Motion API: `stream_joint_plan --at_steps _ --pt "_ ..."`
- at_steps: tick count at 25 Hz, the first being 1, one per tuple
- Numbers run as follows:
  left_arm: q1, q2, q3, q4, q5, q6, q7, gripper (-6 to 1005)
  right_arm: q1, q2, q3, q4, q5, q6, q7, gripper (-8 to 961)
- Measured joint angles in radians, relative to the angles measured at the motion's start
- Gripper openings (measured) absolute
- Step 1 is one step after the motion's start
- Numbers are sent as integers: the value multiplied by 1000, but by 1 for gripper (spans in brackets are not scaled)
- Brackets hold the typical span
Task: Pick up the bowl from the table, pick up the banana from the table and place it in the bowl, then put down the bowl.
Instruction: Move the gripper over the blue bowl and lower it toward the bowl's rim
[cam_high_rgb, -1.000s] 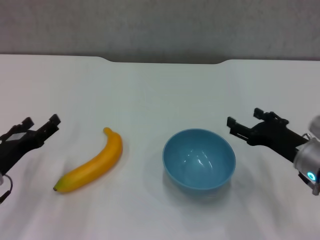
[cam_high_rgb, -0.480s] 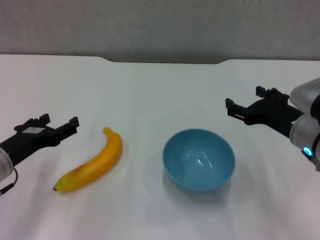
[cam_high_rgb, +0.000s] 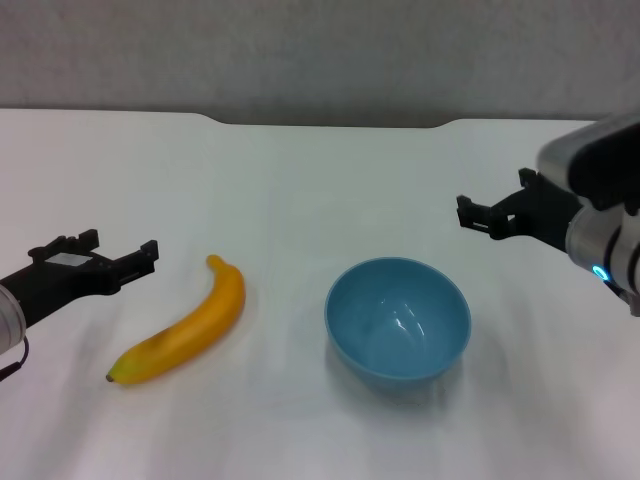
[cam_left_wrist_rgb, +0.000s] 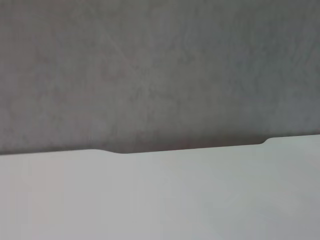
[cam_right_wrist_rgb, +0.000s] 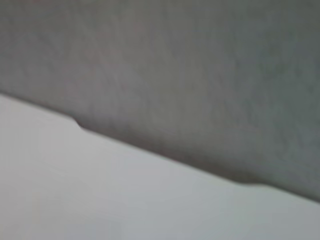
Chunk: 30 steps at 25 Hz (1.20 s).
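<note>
The light-blue bowl (cam_high_rgb: 398, 318) stands upright and empty on the white table (cam_high_rgb: 300, 170), right of centre. The yellow-orange banana (cam_high_rgb: 182, 325) lies on the table left of the bowl, its greenish tip toward the near left. My left gripper (cam_high_rgb: 120, 246) is open, to the left of the banana's far end and apart from it. My right gripper (cam_high_rgb: 493, 198) is open, beyond and to the right of the bowl, apart from its rim. Both wrist views show only the table (cam_left_wrist_rgb: 160, 200) (cam_right_wrist_rgb: 100, 200) and the wall; neither shows the bowl or the banana.
The table's far edge has a shallow notch (cam_high_rgb: 330, 123) against a grey wall (cam_high_rgb: 320, 50). The notch edge also shows in the left wrist view (cam_left_wrist_rgb: 190, 147) and in the right wrist view (cam_right_wrist_rgb: 160, 152).
My left gripper has moved right toward the banana and has since held still. My right gripper has lifted and shifted a little, still apart from the bowl's rim.
</note>
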Motion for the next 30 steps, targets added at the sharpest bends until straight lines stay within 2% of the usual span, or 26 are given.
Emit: stream_joint_plan --at_steps 2,3,5,6,8,10,12,17,22,30 --pt "8 -1 3 -17 3 1 4 890 33 20 15 9 179 -134 -204 906" --pt "12 -2 5 -26 4 3 7 889 42 41 41 9 243 -193 -308 906" --pt "29 -3 13 -57 5 7 41 889 57 112 127 -5 353 -308 -539 907" --pt "43 -6 19 -77 5 12 69 888 57 158 182 -21 380 -349 -649 907" --pt "67 -9 37 -109 5 34 117 888 53 233 274 -44 394 -400 -815 907" --pt "94 -10 92 -155 6 106 174 887 51 265 316 -51 394 -422 -906 906" --pt "100 -10 109 -165 6 134 191 886 57 264 319 -50 414 -432 -927 906" --pt "119 -10 219 -179 -11 309 261 885 45 268 328 -14 435 -416 -895 906" --pt "115 -10 259 -172 -69 325 282 883 38 270 323 0 436 -396 -839 906" --pt "110 -8 278 -175 -83 329 286 880 6 272 301 -13 437 -329 -783 905"
